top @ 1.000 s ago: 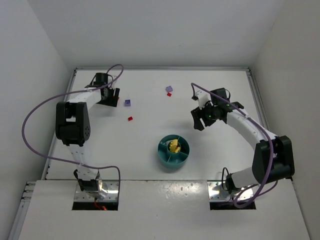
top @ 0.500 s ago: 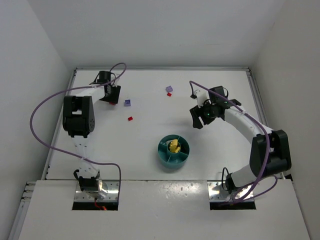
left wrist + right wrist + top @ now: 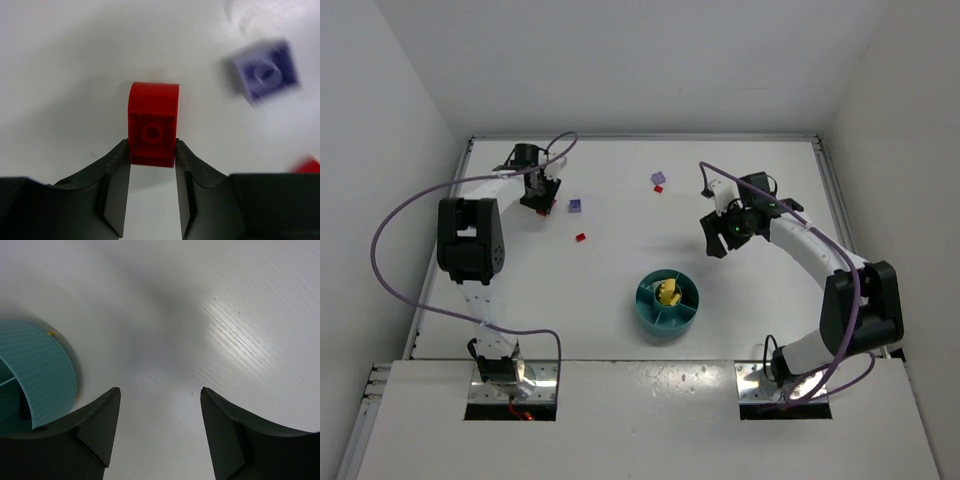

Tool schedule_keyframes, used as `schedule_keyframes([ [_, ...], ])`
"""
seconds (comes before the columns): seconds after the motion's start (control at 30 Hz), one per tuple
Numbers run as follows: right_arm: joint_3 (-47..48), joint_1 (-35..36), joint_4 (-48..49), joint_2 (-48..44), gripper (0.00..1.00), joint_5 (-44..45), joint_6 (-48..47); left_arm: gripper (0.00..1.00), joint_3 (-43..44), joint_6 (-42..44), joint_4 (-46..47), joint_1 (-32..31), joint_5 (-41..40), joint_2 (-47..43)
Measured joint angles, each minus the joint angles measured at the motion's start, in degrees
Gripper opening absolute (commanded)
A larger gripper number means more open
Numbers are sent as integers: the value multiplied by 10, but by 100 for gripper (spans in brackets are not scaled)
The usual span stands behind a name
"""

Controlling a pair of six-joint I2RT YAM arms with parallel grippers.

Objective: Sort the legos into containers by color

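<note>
My left gripper (image 3: 542, 198) is at the far left of the table, shut on a red lego (image 3: 153, 125) pinched at its near end between the fingertips (image 3: 120, 155). A lilac lego (image 3: 265, 72) lies just right of it, also seen from above (image 3: 576, 205). Another red lego (image 3: 581, 237) lies nearer the middle, and its edge shows in the left wrist view (image 3: 307, 165). A lilac lego (image 3: 658, 179) and a red one (image 3: 659, 188) sit at the far middle. The teal dish (image 3: 665, 328) holds yellow legos (image 3: 667, 293) in its centre well. My right gripper (image 3: 720, 235) is open and empty, up and to the right of the dish (image 3: 45, 370).
White walls close the table on the left, back and right. The purple cable (image 3: 395, 230) of the left arm loops out to the left. The right arm (image 3: 820, 260) stretches across the right side of the table.
My left wrist has shifted slightly at the far left, over the red lego. The right arm swung a little early on and has since held still.
</note>
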Motion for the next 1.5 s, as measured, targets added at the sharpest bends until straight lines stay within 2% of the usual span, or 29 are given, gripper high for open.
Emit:
schedule_keyframes([
  [0.13, 0, 0, -3, -24, 65, -4, 0, 20, -10, 106, -145, -6, 78, -105],
  [0.23, -2, 0, -2, -48, 65, -8, 0, 15, 72, 203, -316, -34, 134, -177],
  [0.27, -2, 0, -3, -55, 65, -10, 0, 7, 92, 225, -343, -52, 145, -201],
  [0.33, -3, 0, -3, -63, 65, -17, 0, 2, 81, 267, -370, -103, 150, -275],
  [0.4, -4, 0, -6, -66, 65, -29, 0, 2, 45, 296, -418, -177, 151, -361],
  [0.47, -9, 0, -10, -75, 65, -51, -3, 2, 30, 309, -461, -238, 168, -411],
  [0.53, -17, -2, -17, -98, 65, -92, -5, 2, 28, 312, -490, -263, 191, -436],
  [0.63, -11, -3, -34, -119, 65, -209, 8, 2, 10, 289, -467, -270, 215, -449],
  [0.7, 6, -3, -34, -109, 67, -280, 30, 2, -38, 258, -405, -288, 218, -476],
  [0.8, 30, -2, -2, -78, 67, -407, 112, 2, -96, 210, -342, -319, 210, -526],
  [0.9, 36, 2, 65, -49, 68, -478, 216, 2, -103, 158, -295, -329, 208, -545],
  [1.0, 34, 7, 156, -23, 70, -513, 339, 2, -108, 102, -235, -329, 207, -545],
  [1.17, 27, 19, 318, 5, 71, -531, 526, 3, -111, 53, -202, -329, 216, -527],
  [1.3, 36, 37, 377, 22, 74, -531, 592, 3, -112, 29, -186, -329, 224, -504],
  [1.5, 63, 61, 417, 53, 77, -530, 640, 4, -113, 10, -175, -329, 238, -484],
])
